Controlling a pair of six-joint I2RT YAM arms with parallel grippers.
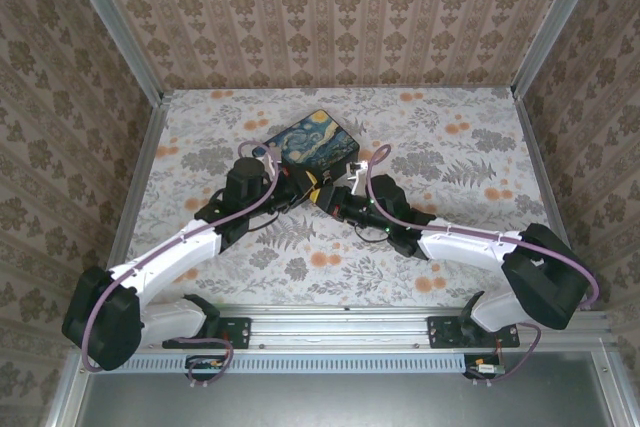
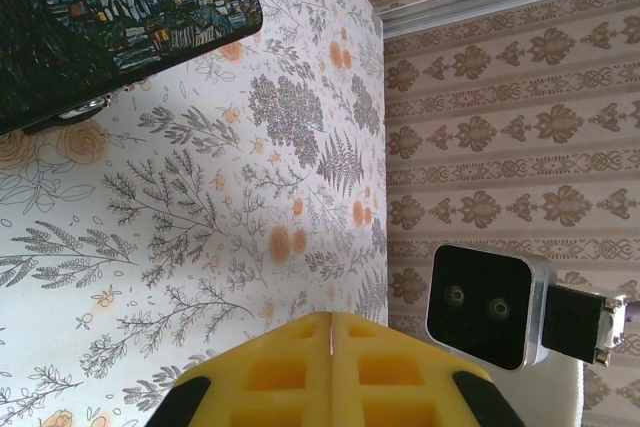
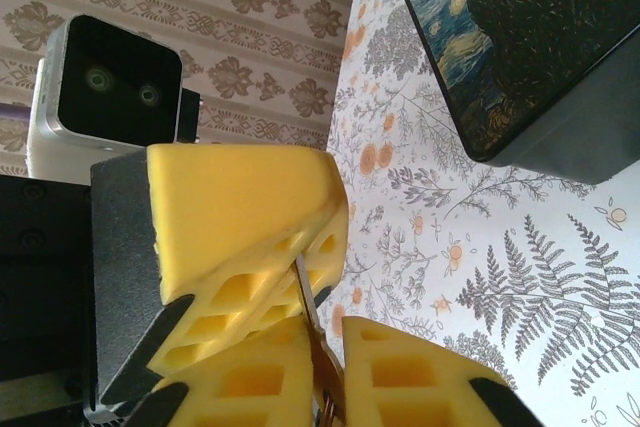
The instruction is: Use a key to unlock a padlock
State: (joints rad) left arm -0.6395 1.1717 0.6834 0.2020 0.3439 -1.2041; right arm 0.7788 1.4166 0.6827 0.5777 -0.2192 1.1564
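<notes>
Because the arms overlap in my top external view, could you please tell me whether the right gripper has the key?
Observer: Yes, the right wrist view shows the key, a thin metal blade, between the right gripper's closing yellow fingers.
Operator: Is the left gripper open?
Observer: No, the left wrist view shows the left gripper shut, seemingly on the key's other end.
Operator: Any padlock visible?
Observer: Only a small unidentifiable metal piece at the painted box's edge.

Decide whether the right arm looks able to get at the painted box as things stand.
Probably yes: the box lies ahead of the right tool across bare tablecloth. That tool is closing on the key, with the left tool close beside.
</notes>
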